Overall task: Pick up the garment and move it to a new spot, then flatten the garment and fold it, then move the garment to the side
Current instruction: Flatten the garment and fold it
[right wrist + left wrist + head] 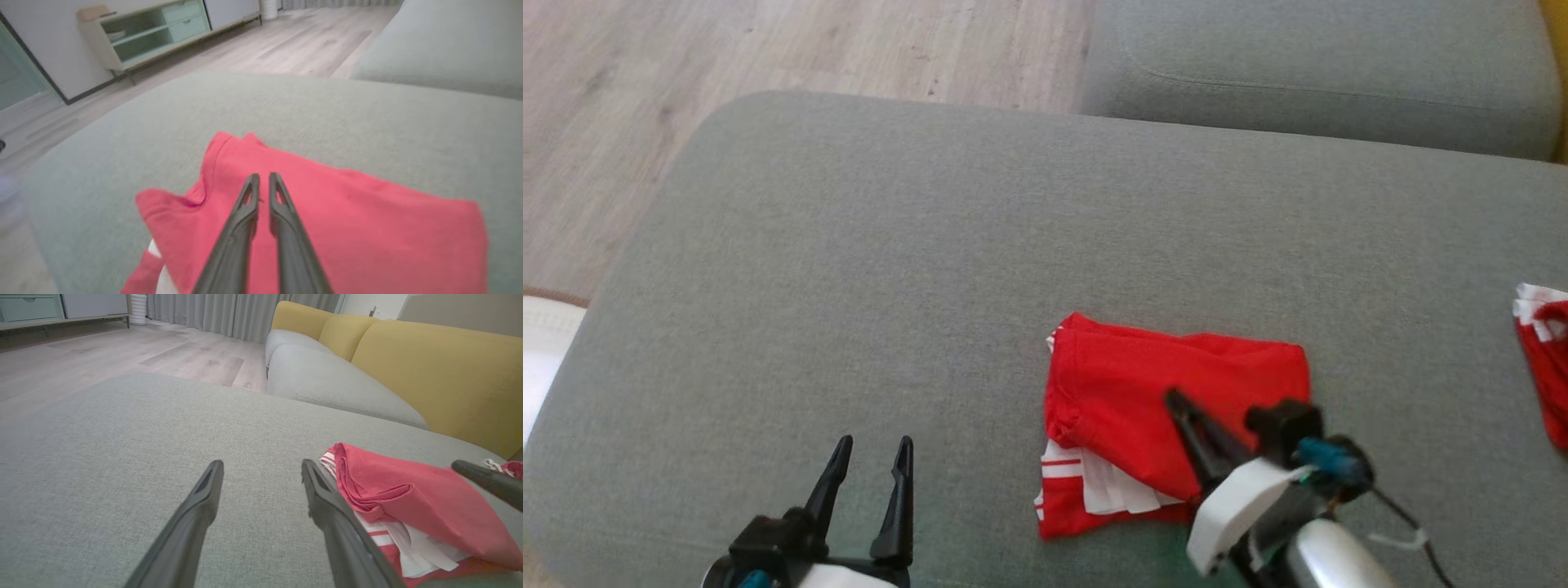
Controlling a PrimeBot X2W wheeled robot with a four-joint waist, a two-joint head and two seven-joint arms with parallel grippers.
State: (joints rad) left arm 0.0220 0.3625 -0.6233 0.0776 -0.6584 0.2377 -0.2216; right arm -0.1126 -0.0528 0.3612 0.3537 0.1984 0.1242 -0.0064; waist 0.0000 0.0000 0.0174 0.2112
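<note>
The garment (1160,408) is a folded red piece with white stripes at its near edge, lying on the grey cushion (931,245) right of centre. My right gripper (1180,402) hovers over its near right part, pointing up and left. In the right wrist view the right gripper (263,176) has its fingers drawn almost together above the red cloth (347,212), with nothing visibly pinched. My left gripper (876,445) stands open over bare cushion to the garment's left. In the left wrist view the left gripper (262,465) is wide apart, with the garment (408,494) just to its right.
Another red and white cloth (1543,359) lies at the cushion's right edge. A grey sofa seat (1298,65) sits beyond, with yellow backrests (429,355). Wood floor (768,49) lies off the far left; a low cabinet (163,32) stands against the wall.
</note>
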